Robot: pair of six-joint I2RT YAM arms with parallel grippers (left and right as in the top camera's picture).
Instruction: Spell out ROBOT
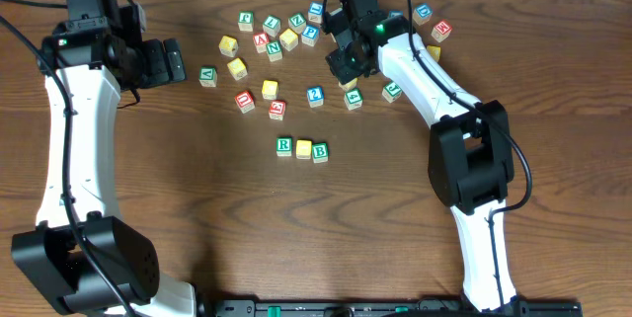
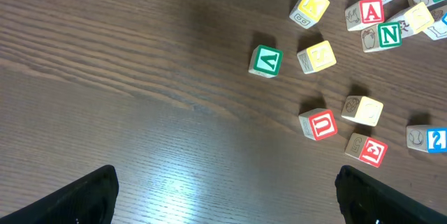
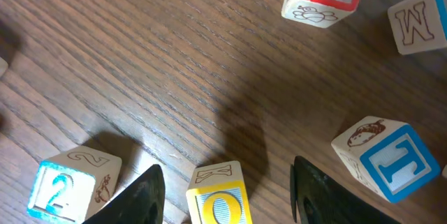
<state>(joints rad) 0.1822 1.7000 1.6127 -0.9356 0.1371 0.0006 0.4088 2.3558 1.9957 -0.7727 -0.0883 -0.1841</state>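
Note:
A row of three blocks lies at mid-table: green R (image 1: 284,145), a yellow block (image 1: 303,148), green B (image 1: 320,152). My right gripper (image 1: 346,70) hangs low over the loose blocks at the back. In the right wrist view its jaws (image 3: 225,168) are open on either side of a yellow O block (image 3: 218,197), with a gap on both sides. A blue block that looks like a T (image 3: 391,158) lies just right of the right finger. My left gripper (image 1: 173,60) is open and empty over bare wood at the left (image 2: 237,206).
Several loose letter blocks are scattered at the back centre (image 1: 272,36). A blue 2 block (image 3: 63,185) sits just left of the right gripper. A green V block (image 2: 265,61), red U (image 2: 319,124) and red E (image 2: 368,148) lie ahead of the left gripper.

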